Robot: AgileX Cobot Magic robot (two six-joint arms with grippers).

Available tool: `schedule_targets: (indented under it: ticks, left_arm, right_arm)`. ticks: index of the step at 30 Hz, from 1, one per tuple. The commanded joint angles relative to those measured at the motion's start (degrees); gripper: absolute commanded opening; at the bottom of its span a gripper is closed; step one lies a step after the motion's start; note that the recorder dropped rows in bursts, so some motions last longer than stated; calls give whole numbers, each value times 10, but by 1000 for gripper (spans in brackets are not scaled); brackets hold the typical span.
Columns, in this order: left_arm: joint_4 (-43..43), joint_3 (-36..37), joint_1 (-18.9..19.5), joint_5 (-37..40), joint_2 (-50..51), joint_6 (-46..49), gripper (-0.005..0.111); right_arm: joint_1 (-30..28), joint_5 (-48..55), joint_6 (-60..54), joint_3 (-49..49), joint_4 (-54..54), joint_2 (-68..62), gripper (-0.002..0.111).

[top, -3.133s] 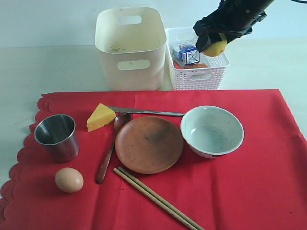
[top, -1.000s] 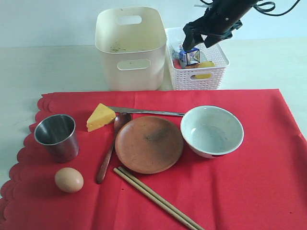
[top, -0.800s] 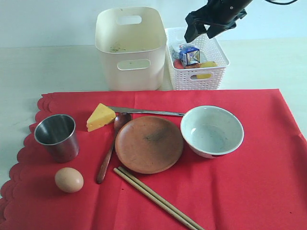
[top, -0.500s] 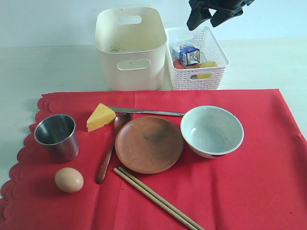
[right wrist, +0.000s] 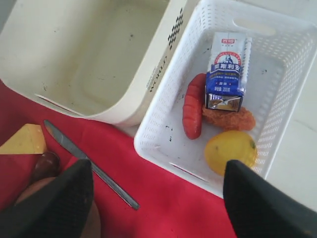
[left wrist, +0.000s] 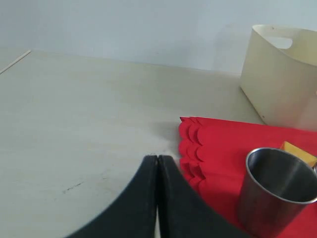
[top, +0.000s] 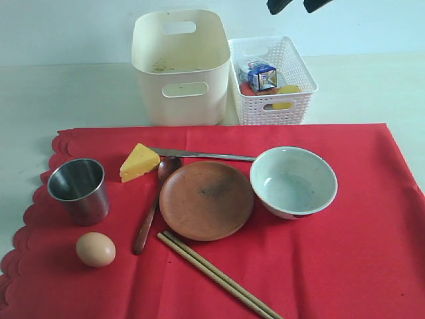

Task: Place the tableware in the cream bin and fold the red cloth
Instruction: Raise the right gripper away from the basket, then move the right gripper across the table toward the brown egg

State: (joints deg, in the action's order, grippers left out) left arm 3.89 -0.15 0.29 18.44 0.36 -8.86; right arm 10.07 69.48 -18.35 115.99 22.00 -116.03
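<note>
- Pale tabletop (top: 66,93) carries the cream bin (top: 179,73) at the back, with the red cloth (top: 358,232) spread flat in front of it.
- All the tableware lies on the cloth in front of the bin: steel cup (top: 80,189), round brown plate (top: 206,199), white bowl (top: 293,181), dark wooden spoon (top: 149,212) and pair of wooden chopsticks (top: 219,276). The slim metal knife (top: 206,155) lies nearest the bin.
- Right gripper (top: 297,5) hangs high beside the bin, over the white lattice basket (top: 302,100), jaws wide apart, holding nothing, well apart from the tableware.
- Left gripper (left wrist: 157,166) is pressed closed and empty over bare table, with the cup near it and the bin beyond.
</note>
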Motion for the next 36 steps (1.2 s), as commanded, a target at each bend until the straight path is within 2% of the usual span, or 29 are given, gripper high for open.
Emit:
schedule_targets:
  ticks: [1, 21, 36]
  left_arm:
    - [0, 1, -4, -2, -4, -1, 1]
    - [0, 1, -4, -2, -4, -1, 1]
    - [0, 1, -4, -2, -4, -1, 1]
  right_arm:
    - [-1, 5, 5, 4, -2, 38, 70]
    - [-1, 5, 25, 4, 49, 181, 70]
    - [-1, 5, 25, 4, 99, 233, 70]
